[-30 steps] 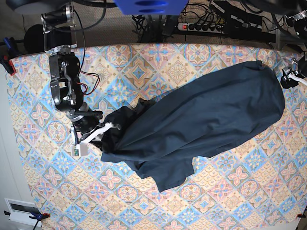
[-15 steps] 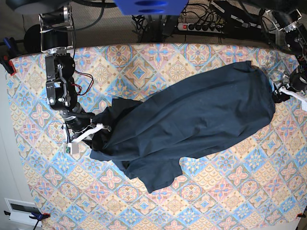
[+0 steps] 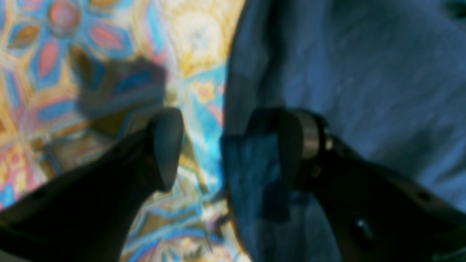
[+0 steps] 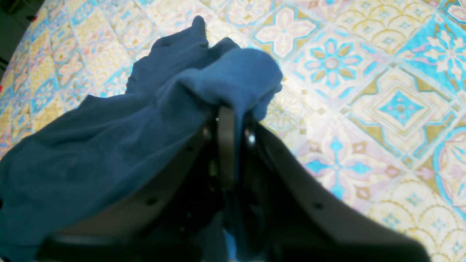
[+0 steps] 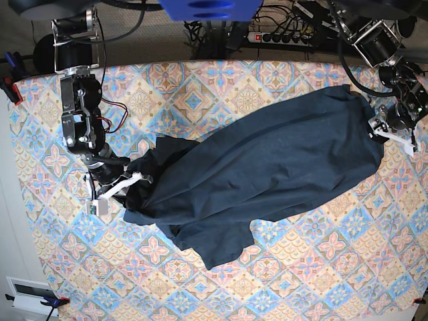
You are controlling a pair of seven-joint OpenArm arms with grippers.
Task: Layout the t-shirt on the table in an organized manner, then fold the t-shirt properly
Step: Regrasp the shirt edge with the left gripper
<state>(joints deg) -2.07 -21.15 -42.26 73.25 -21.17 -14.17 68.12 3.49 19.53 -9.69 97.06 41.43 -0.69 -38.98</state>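
The dark navy t-shirt (image 5: 267, 167) lies bunched in a long diagonal band across the patterned table (image 5: 301, 274), with a flap hanging toward the front. My right gripper (image 5: 134, 182) at the shirt's left end is shut on a bunch of its fabric, as the right wrist view shows (image 4: 227, 112) with the shirt (image 4: 91, 145) draped over the closed fingers. My left gripper (image 5: 386, 130) is at the shirt's right end. In the blurred left wrist view it (image 3: 225, 145) is open, with one finger over the table (image 3: 54, 54), the other over the shirt (image 3: 364, 72), and the shirt's edge between them.
A power strip (image 5: 294, 37) and cables lie behind the table's far edge. A red clamp (image 5: 10, 90) grips the left edge. A white box (image 5: 27, 294) sits off the front left corner. A blue mount (image 5: 207, 8) hangs at the top centre.
My right gripper has pulled its end of the shirt leftward, and the whole shirt has slid left. My left arm has come further into view, moving left along with the shirt's right end.
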